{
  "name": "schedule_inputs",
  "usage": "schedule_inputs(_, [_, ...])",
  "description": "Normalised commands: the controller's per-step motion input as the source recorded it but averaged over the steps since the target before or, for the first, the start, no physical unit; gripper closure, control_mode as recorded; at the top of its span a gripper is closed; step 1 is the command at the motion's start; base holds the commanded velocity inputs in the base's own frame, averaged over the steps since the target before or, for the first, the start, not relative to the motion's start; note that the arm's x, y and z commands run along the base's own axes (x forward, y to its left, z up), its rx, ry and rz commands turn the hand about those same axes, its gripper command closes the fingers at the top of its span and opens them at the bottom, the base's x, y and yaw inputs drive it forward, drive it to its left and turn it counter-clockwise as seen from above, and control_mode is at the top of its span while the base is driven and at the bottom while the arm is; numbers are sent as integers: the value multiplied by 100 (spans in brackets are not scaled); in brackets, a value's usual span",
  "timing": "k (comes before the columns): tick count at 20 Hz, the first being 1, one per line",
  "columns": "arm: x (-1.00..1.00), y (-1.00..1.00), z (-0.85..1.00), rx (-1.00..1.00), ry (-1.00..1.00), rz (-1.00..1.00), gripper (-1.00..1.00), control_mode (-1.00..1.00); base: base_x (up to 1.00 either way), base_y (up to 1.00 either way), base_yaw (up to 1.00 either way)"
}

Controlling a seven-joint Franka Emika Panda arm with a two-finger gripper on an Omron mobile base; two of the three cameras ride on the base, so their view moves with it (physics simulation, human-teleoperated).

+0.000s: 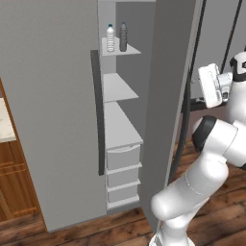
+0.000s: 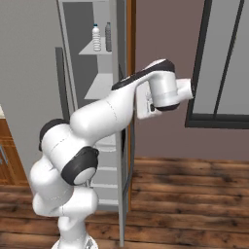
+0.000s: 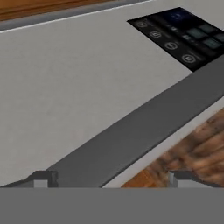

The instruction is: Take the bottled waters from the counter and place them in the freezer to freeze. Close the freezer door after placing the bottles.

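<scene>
Already the two bottles (image 1: 116, 37) stood side by side on the freezer's (image 1: 122, 120) top shelf (image 1: 120, 50). Wide apart and empty, the jaws faced the open door's (image 3: 74, 83) dark handle (image 3: 131, 135).

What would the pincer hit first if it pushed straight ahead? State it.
Most likely the long dark handle of the freezer door: it runs between the open pincer fingertips, though depth is unclear.
</scene>
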Motion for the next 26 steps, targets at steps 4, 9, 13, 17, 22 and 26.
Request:
schedule_inputs(4, [0,39,0,0,0,12,-100,-100,0,0,0])
schedule_inputs(9, [-1,90,0,0,-11,3,-100,-100,0,0,0])
schedule_inputs(13, [-7,100,-2,0,-22,0,-100,-100,0,0,0])
schedule_inputs(17, [0,100,-4,0,-22,0,-100,-100,0,0,0])
schedule_inputs(22, [0,100,-2,0,-22,0,-100,-100,0,0,0])
schedule_inputs(26, [4,100,0,0,-23,0,-100,-100,0,0,0])
